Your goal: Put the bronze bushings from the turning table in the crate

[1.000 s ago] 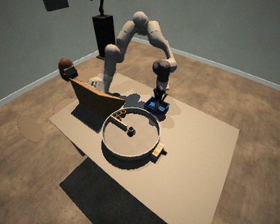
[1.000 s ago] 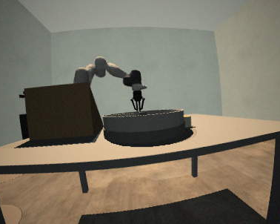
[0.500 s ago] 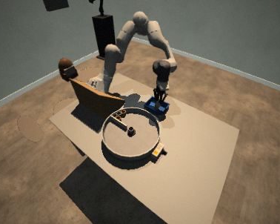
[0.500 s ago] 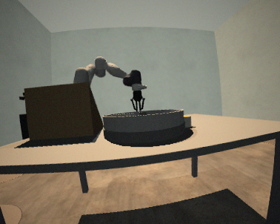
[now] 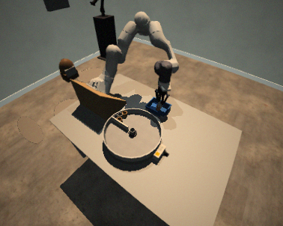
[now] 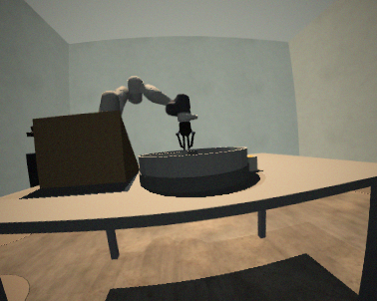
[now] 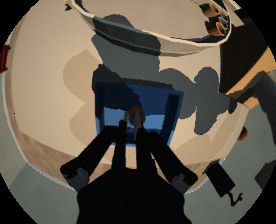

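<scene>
The blue crate (image 5: 153,106) (image 7: 139,90) stands behind the turning table (image 5: 141,144) (image 6: 197,165) (image 7: 159,17); it is hidden in the exterior view. My gripper (image 5: 159,104) (image 6: 188,148) (image 7: 131,117) points down into the crate and is slightly open, its fingertips a little apart. A bronze bushing (image 7: 136,111) is in the crate right at the fingertips, partly covered by one finger; whether it touches them or the crate floor I cannot tell. On the turning table, bronze bushings (image 5: 124,112) (image 7: 217,29) and a greyish steel one (image 7: 223,20) lie grouped near the rim.
A tall brown panel (image 5: 97,101) (image 6: 80,151) stands close beside the turning table. A bar (image 5: 119,123) runs from the rim to the central hub (image 5: 132,132). A small control box (image 5: 159,153) (image 6: 252,163) sits at the outer wall.
</scene>
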Tool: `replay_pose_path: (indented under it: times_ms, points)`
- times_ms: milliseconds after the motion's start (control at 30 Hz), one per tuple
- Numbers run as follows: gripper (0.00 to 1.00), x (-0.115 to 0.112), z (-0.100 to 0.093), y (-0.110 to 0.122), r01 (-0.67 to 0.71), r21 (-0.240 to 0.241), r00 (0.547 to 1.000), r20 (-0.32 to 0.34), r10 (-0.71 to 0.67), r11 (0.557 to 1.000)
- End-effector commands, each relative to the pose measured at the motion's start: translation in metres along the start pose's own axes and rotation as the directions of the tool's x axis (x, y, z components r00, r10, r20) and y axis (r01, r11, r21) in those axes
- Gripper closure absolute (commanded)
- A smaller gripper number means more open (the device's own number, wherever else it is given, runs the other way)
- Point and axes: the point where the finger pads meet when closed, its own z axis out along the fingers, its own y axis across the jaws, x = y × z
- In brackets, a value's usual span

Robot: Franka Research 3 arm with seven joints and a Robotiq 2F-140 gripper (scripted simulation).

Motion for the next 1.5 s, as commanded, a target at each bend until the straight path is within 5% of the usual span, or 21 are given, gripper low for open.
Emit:
replay_pose_path:
  times_ms: [0, 500, 733, 1200, 1467]
  points:
    - [0.9, -0.001, 0.0, -0.002, 0.005, 0.003, 1.0, 0.0, -0.005, 1.0]
    - [0.9, -0.001, -0.006, -0.002, 0.005, 0.003, 1.0, 0.0, -0.005, 1.0]
    - [0.9, -0.001, -0.021, -0.001, 0.005, 0.003, 1.0, 0.0, -0.005, 1.0]
    - [0.9, -0.001, -0.082, -0.001, 0.005, 0.003, 1.0, 0.0, -0.005, 1.0]
    - [0.9, -0.001, -0.091, -0.001, 0.005, 0.003, 1.0, 0.0, -0.005, 1.0]
